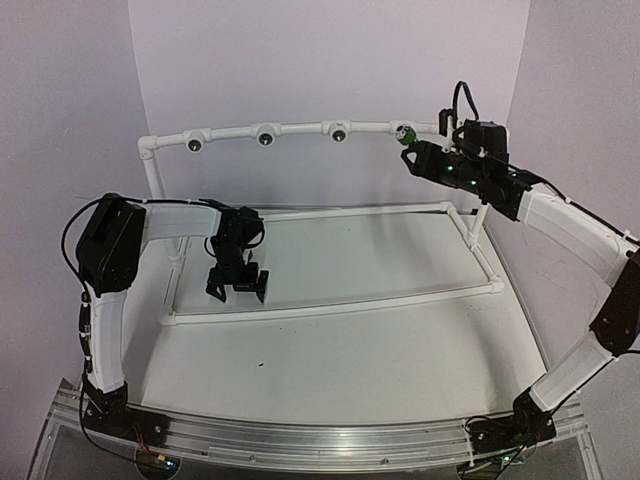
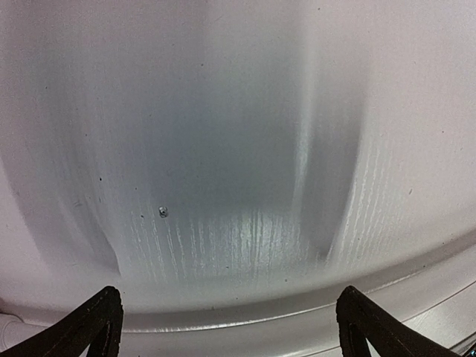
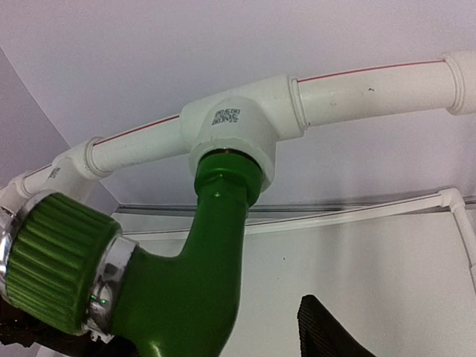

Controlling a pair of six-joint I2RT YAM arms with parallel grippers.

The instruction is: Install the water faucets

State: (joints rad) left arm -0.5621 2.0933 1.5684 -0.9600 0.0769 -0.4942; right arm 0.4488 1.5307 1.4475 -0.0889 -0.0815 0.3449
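Straddling green faucet [image 3: 216, 223], right gripper [image 1: 412, 152] part-open, left gripper [image 1: 238, 287] wide

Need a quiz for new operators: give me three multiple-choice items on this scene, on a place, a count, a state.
1. Which white plastic tee fitting on the upper white pipe rail holds the bright-green bent plastic tap? A. leftmost B. rightmost C. second from left
2. How many tee fittings there show empty dark holes? A. one B. three C. five
3. The left gripper is: A. open, empty B. shut on the tap C. shut on a pipe
Answers: B, the tap's stem sits in it; B, three dark holes left of the tap; A, fingers wide apart, nothing between.
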